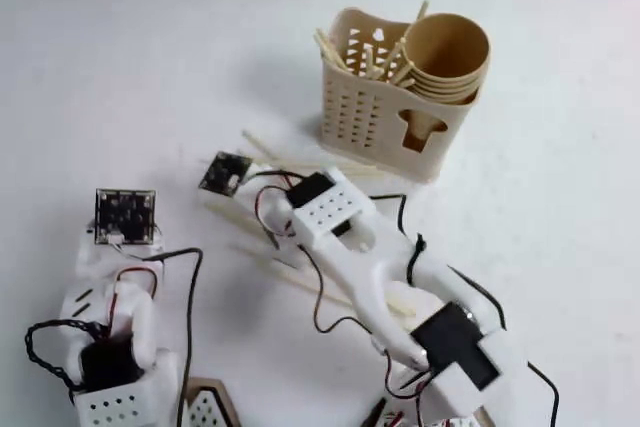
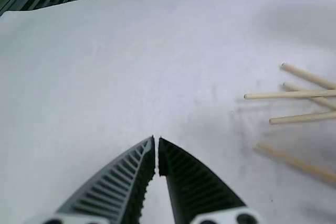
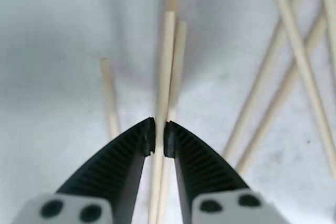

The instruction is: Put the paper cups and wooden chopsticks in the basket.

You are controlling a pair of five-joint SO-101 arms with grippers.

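**Right arm.** My right gripper [image 3: 159, 130] is closed to a narrow slit. The black ribbed jaws pinch one pale round wooden chopstick [image 3: 167, 66] part-way along its length. A fingertip pinch suits this item, which is thin and lies low on the white table [image 1: 120, 77]. A second stick [image 3: 179, 51] lies alongside the first, outside the jaws, so I judge there is a risk of dragging it along.

**Left arm.** My left gripper [image 2: 156, 141] has its jaws together apart from a hairline gap and holds nothing. It sits over bare table, well apart from the loose wooden chopsticks [image 2: 294, 95]. I judge it to be parked there to leave the working area to the right arm.

**Destination.** The cream perforated plastic basket [image 1: 370, 112] stands upright at the far side. The stacked tan paper cups [image 1: 445, 47] occupy one end, and several sticks lean in the other.
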